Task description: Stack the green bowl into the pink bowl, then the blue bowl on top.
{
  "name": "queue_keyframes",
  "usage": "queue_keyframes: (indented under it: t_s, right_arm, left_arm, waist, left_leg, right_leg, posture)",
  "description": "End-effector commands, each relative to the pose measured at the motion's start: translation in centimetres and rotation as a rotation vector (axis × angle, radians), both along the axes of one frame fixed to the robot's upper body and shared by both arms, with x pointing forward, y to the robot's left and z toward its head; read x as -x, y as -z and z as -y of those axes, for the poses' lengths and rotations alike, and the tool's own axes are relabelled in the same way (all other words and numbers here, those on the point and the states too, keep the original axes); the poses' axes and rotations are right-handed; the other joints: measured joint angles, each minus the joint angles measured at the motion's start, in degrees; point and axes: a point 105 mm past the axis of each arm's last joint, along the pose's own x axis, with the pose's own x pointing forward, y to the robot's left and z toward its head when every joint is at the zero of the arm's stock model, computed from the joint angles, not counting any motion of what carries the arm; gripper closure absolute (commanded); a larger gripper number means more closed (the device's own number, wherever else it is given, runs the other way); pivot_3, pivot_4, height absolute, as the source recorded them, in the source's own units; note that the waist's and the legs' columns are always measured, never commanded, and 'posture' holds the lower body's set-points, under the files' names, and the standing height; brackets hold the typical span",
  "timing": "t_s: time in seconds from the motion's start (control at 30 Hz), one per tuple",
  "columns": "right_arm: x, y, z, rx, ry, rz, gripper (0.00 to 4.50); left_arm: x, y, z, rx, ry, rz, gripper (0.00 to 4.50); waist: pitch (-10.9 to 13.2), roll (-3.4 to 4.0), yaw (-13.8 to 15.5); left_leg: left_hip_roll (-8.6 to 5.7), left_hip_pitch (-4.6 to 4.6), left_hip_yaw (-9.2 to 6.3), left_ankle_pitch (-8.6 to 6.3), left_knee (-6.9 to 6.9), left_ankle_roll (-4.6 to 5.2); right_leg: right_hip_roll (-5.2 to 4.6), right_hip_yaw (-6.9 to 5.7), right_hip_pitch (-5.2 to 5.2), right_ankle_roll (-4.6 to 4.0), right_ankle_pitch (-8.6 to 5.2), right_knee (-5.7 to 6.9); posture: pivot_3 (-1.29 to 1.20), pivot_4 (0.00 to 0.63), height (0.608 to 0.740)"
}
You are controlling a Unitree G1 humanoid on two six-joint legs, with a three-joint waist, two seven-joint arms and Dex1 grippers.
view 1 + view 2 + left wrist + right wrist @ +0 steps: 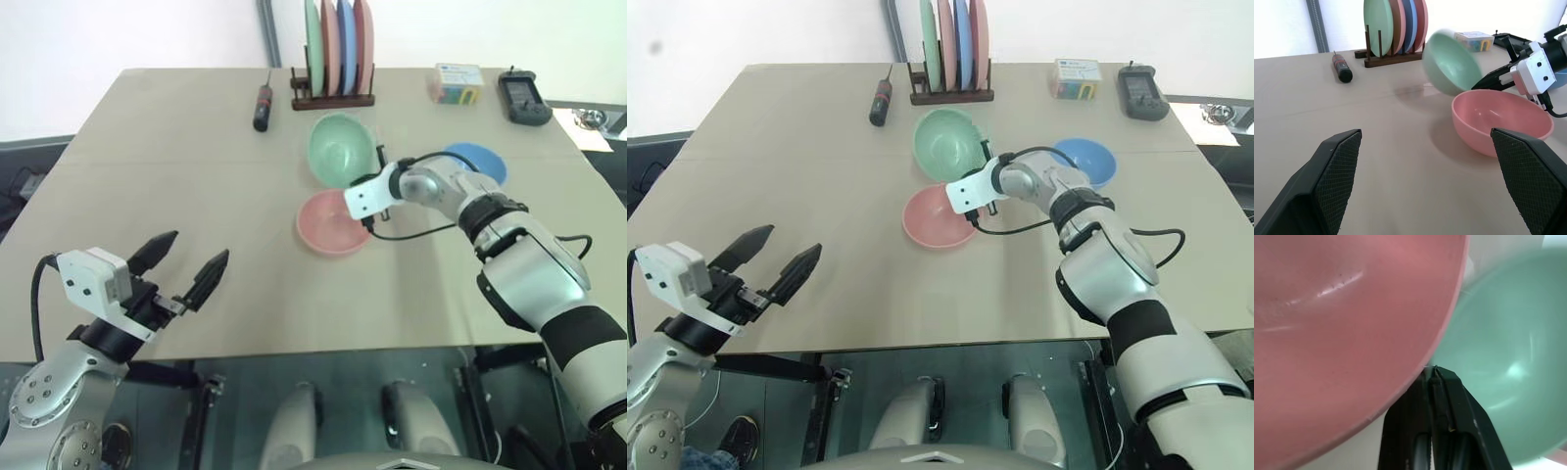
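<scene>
No writing can be read on the small colourful box (456,83) or the black handheld device (523,98) at the table's (147,196) far edge. A wooden rack of flat plates (336,49) and a black screwdriver with a red band (263,106) lie beyond the bowls.

The pale mint-green plastic bowl (341,149) is tilted up on its edge, just behind the salmon-pink plastic bowl (330,223), which rests flat. The right gripper (1435,374) has its fingers pressed together at the green bowl's rim, beside the pink rim; they pinch the green rim. The sky-blue plastic bowl (1085,160) sits behind the right arm. The left gripper (189,260) hangs spread wide near the table's front edge.
</scene>
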Motion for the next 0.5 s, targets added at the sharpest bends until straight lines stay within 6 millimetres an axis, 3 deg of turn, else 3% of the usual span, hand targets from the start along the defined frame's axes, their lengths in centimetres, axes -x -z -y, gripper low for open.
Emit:
queue_keyframes:
  t_s: [0.03,0.17,0.33,0.5]
  right_arm:
    - [-0.3,-2.4,-0.2,-0.030,-0.015,0.059,4.44]
    - [-0.2,-3.8,-0.4,-0.065,-0.036,0.071,4.44]
    - [1.0,-7.3,-0.4,-0.114,-0.131,0.035,4.44]
    - [4.0,-10.4,-1.2,-0.234,-0.305,-0.171,4.44]
  left_arm:
    - [0.3,-1.2,0.8,-0.028,0.032,0.059,0.00]
    - [0.3,-1.1,0.8,-0.033,0.044,0.058,0.00]
    - [0.4,-0.8,1.0,-0.054,0.102,0.039,0.00]
    - [0.1,-1.1,1.0,-0.060,0.161,0.049,0.00]
  waist:
    - [0.00,0.00,0.00]
    - [0.00,0.00,0.01]
    - [0.05,0.07,-0.02]
    - [0.06,0.10,-0.11]
  left_leg:
    - [0.00,0.00,0.00,0.00,0.00,0.00]
    - [0.00,-0.01,0.00,0.00,0.00,0.00]
    - [0.00,-0.03,0.01,0.00,-0.01,0.00]
    - [0.03,0.00,0.02,0.00,-0.09,0.01]
  right_leg:
    - [0.00,0.00,0.00,0.00,0.00,0.00]
    - [0.00,0.00,0.00,0.00,0.00,-0.01]
    - [0.00,0.00,-0.02,0.00,0.00,-0.01]
    - [0.03,0.00,-0.02,0.05,0.02,-0.04]
  posture:
    - [0.00,0.150,0.740]
    - [0.00,0.150,0.740]
    - [0.00,0.150,0.740]
    - [0.00,0.150,0.740]
